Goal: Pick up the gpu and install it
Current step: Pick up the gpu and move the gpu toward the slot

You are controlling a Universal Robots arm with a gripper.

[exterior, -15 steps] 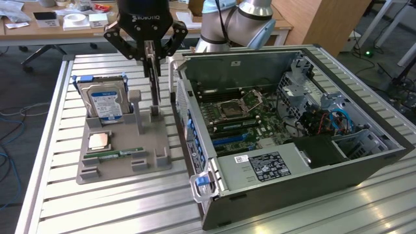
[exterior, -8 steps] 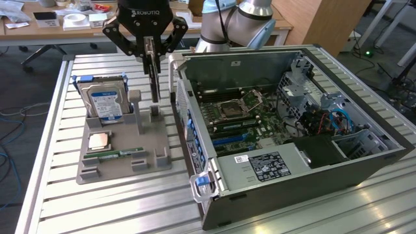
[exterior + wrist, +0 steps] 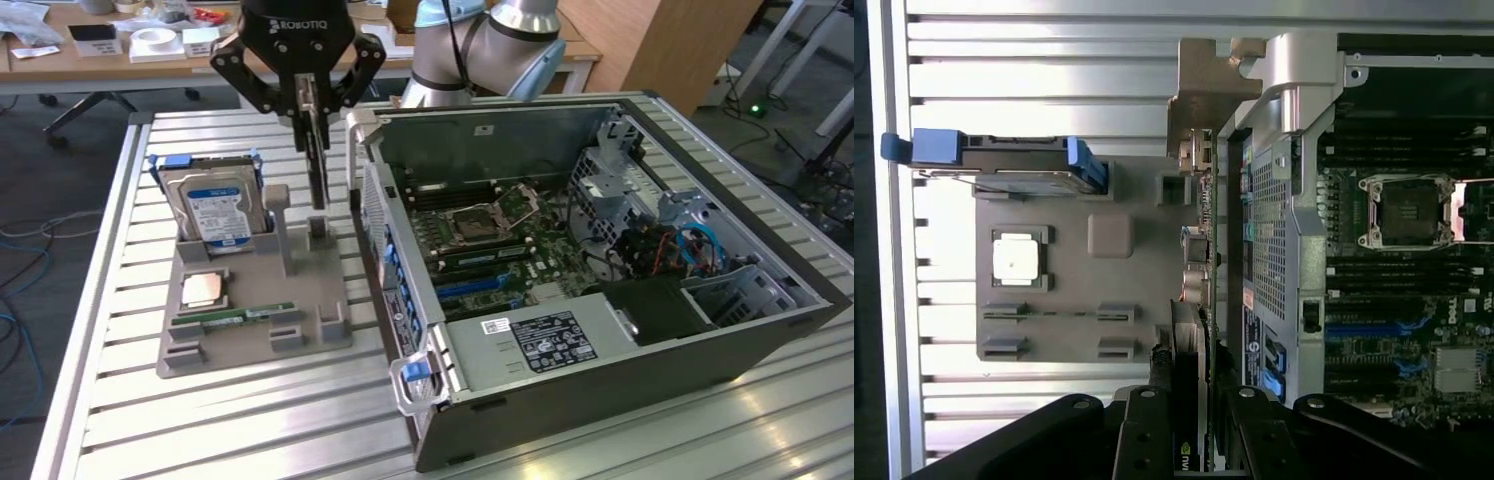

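Gripper (image 3: 316,103) is partly closed and clamped on the gpu (image 3: 318,165) by its top edge. Card hangs vertical and edge-on, straight below the fingers. Its lower edge is right at the grey fixture (image 3: 254,345); can't tell if it's clear of the slot. Tight on one side: the open computer case (image 3: 641,385) rim is just beside the card. Other side is roomier: hard drive (image 3: 214,205) stands upright in the fixture, apart from the card. Slatted table (image 3: 200,430) lies beyond.

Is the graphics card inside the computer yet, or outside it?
Outside. The gpu hangs edge-on in the gripper, over the grey holder, beside the open computer case.
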